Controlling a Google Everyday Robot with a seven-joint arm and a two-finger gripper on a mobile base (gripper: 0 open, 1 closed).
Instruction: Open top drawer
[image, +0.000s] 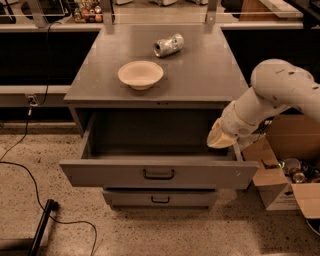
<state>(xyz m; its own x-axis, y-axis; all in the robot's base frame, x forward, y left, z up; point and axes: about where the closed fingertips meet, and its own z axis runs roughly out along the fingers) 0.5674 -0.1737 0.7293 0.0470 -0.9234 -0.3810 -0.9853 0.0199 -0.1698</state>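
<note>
Camera view has your arm (280, 92) coming in from the right, forearm sloping down-left, with the gripper (220, 140) hanging at the right edge of the top drawer (159, 173). That drawer's pulled well out of the grey cabinet (200, 75). The gripper's pressed together.

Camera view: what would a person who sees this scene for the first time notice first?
The top drawer stands pulled far out of the grey cabinet, and its box looks empty. The gripper hangs at the drawer's right wall. A pale bowl and a tipped can lie on the cabinet top.
</note>
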